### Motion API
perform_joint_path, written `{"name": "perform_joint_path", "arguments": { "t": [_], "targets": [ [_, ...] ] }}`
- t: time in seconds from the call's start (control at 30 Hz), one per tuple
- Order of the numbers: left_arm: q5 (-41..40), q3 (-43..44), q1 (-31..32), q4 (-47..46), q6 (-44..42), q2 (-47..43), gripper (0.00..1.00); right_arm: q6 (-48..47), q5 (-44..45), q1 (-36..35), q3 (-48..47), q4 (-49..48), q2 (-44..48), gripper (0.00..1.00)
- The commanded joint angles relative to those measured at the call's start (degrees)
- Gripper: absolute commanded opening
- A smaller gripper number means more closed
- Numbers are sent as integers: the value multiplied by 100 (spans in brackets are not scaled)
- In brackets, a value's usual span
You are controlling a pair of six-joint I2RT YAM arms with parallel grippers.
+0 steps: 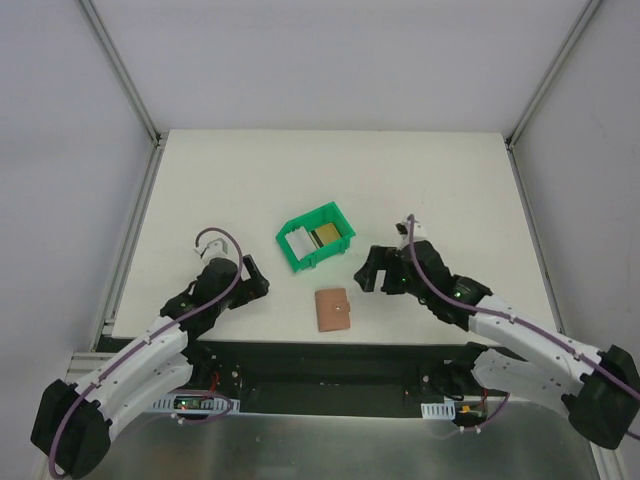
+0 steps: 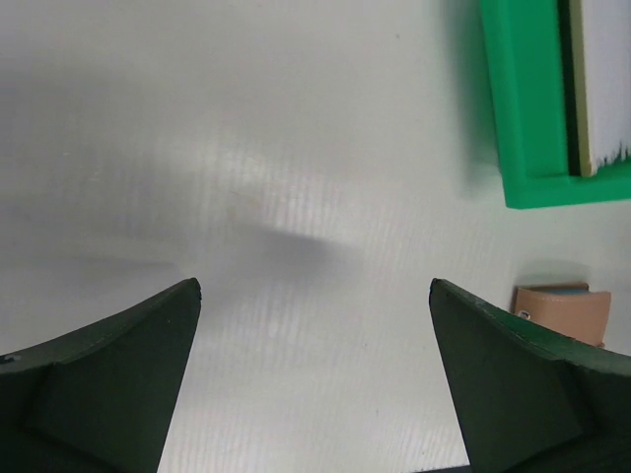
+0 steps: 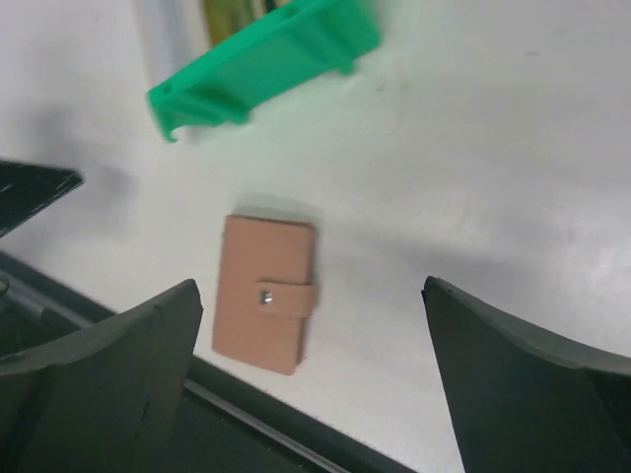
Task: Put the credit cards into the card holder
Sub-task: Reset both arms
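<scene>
left tool [image 1: 253, 278] and right tool [image 1: 374, 270] are gaping empty, flanking the work | credit cards [image 1: 322, 237] are lying in green bin [image 1: 308, 262], frame centre | card holder [image 1: 332, 310] is lying snapped shut below it, probably needing opening first

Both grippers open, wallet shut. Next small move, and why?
Probably lower the right gripper onto the card holder to unsnap its tab: it lies closed and snapped, nearest that gripper, while the credit cards sit in the green bin, nothing held.
</scene>
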State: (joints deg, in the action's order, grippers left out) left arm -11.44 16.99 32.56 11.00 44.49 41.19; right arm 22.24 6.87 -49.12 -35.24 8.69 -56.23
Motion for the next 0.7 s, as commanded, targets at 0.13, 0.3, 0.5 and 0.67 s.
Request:
{"name": "perform_joint_path", "arguments": {
  "t": [0.13,0.3,0.5,0.67],
  "targets": [
    [362,480,-663,684,-230,-226,99,53,577,2071,343,1345,929,96],
    [29,647,-654,833,-266,-217,99,-184,964,2714,159,1451,579,96],
    [-191,744,-654,868,-301,-313,99,-746,1605,2970,-88,1584,375,96],
    [-683,779,-654,912,-371,-506,99,-1212,2369,2979,148,1137,779,96]
  ]
}}
